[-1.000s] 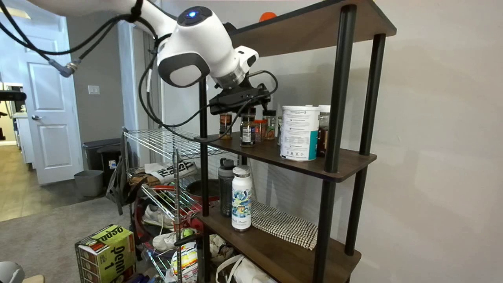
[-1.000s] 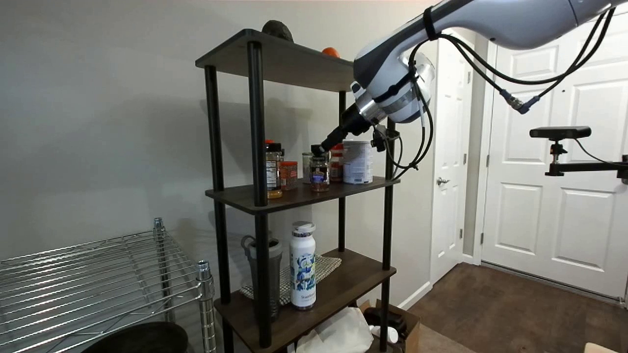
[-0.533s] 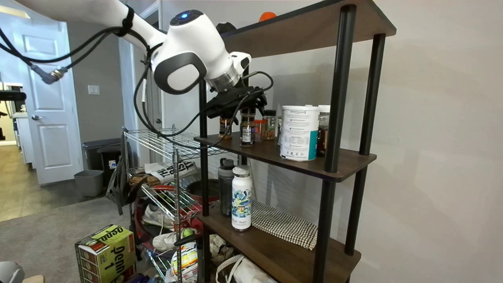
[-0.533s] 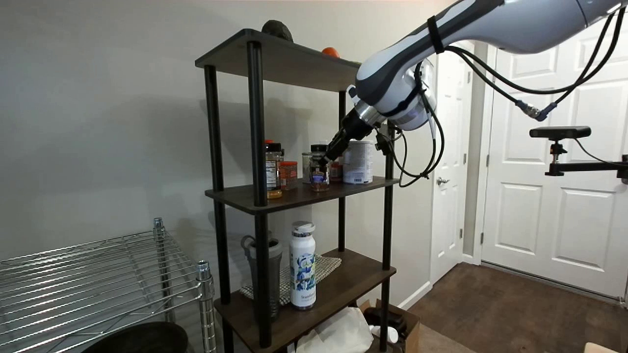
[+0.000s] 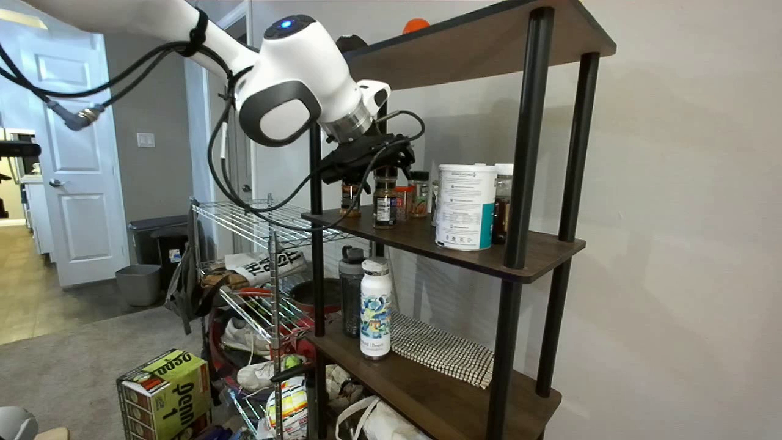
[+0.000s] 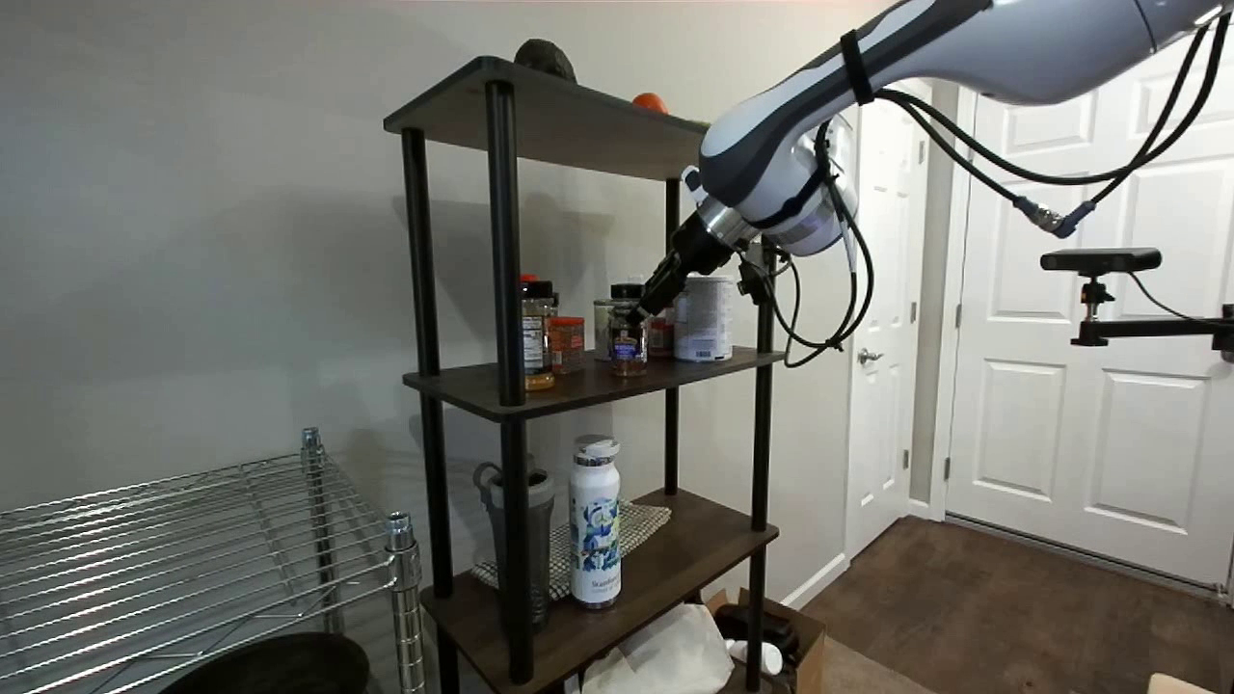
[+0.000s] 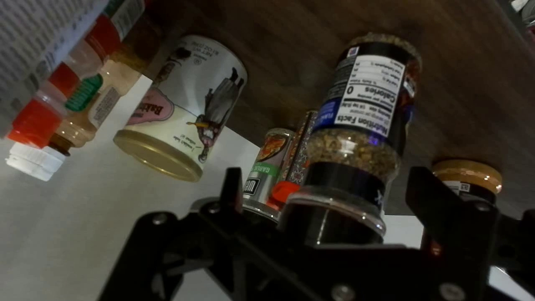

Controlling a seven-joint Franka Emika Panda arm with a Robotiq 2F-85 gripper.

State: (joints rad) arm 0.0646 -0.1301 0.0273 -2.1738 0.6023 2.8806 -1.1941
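My gripper (image 7: 324, 184) is open, its two fingers on either side of the upper part of a spice bottle (image 7: 363, 100). The bottle has a black cap, brown granules and a dark label. Gaps show between it and both fingers. In both exterior views the gripper (image 5: 387, 177) (image 6: 640, 312) is at the bottle's (image 5: 385, 206) (image 6: 630, 351) top, and the bottle stands upright on the middle shelf (image 5: 421, 235). In the wrist view, a garlic shaker (image 7: 267, 161) and a red-capped container (image 7: 286, 190) are behind it. A jar (image 7: 468, 177) is beyond the right finger.
A white canister (image 5: 465, 208) and a baking tin (image 7: 188, 100) share the shelf. A black post (image 5: 316, 244) stands near the arm, and the top board (image 5: 476, 58) is overhead. The lower shelf holds a white bottle (image 5: 375, 308) and a grey bottle (image 5: 351, 290). A wire rack (image 6: 193, 549) is alongside.
Between one second and half a second ago, the arm moved down and the gripper lowered to the bottle's top. Since then nothing has visibly moved.
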